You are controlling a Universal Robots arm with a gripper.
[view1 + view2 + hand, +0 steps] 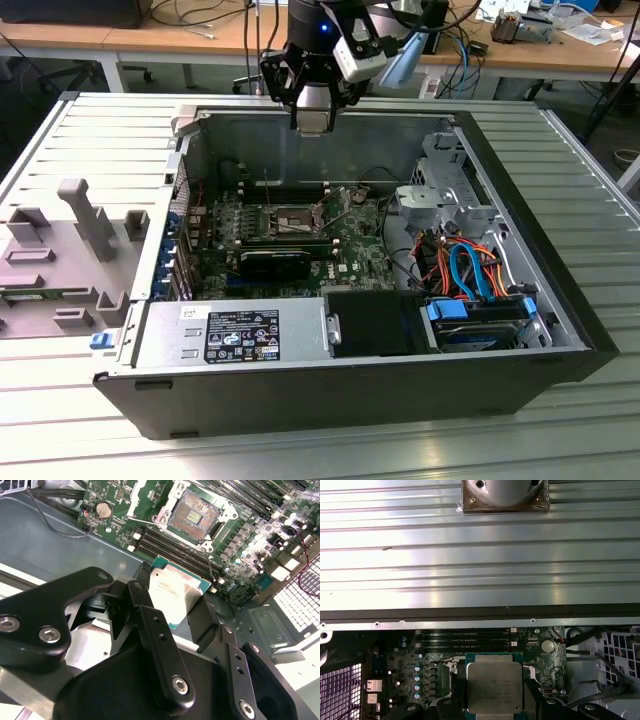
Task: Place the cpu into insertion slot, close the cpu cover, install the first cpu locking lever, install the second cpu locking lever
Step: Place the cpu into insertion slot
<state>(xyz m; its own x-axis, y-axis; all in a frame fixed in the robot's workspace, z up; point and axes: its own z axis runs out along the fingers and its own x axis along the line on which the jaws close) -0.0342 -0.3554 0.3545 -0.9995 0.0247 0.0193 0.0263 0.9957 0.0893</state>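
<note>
Ribbed metal worktable [100,130] under bright glare, cluttered wooden desks [130,38] behind, dark floor [35,80] between.

The pincer [172,607] hangs pointing downward, clamped on the cpu [176,586].

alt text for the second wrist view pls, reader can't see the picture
A black gripper holds a square, silver-topped chip by its edges over a green motherboard. The board's square socket lies open and empty, its dark centre showing.

Metal top of cpu [491,687] dull silver, smooth; table [470,560] ribbed shiny metal; insertion slot [192,515] rim bright metal.
</note>
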